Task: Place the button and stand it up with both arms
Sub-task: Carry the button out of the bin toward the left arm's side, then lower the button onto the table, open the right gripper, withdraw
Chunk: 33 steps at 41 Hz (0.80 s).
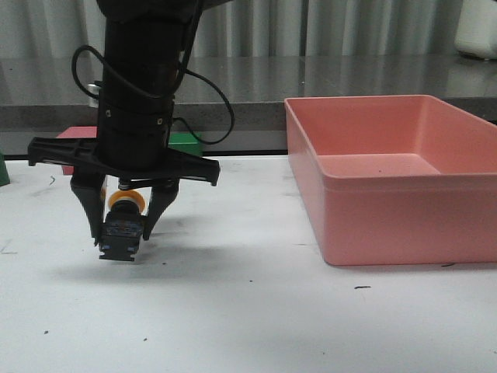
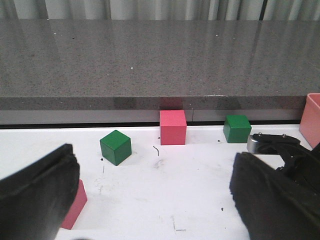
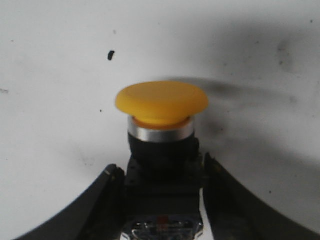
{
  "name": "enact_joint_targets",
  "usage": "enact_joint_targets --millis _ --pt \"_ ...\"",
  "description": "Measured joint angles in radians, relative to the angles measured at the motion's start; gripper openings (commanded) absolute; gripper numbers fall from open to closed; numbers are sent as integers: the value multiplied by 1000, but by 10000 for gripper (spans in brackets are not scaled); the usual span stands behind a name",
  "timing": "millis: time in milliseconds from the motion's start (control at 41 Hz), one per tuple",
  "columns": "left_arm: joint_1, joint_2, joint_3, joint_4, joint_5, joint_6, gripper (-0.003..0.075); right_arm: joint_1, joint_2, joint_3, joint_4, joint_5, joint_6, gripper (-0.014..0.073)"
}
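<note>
Above white table (image 1: 233,311), right gripper (image 1: 123,227) pinched button (image 1: 124,225) by base, held clear of surface (on its side). Left gripper (image 2: 150,200) spread, empty. Lowering straight, releasing only once button lay on table, seemed best.

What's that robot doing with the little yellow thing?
The right claw is pinching a yellow push-button by its black base, holding it just above the white table. The left claw is open and holding nothing, near some red and green cubes. A pink bin sits to the right.
</note>
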Motion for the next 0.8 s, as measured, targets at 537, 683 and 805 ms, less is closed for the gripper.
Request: enact_joint_targets --millis 537,683,805 --pt "0 0 0 0 0 0 596 -2 27 -4 0 10 72 475" --pt "0 0 0 0 0 0 596 -2 6 -4 -14 21 56 475" --pt "0 0 0 0 0 0 596 -2 -40 -4 -56 61 -12 475"
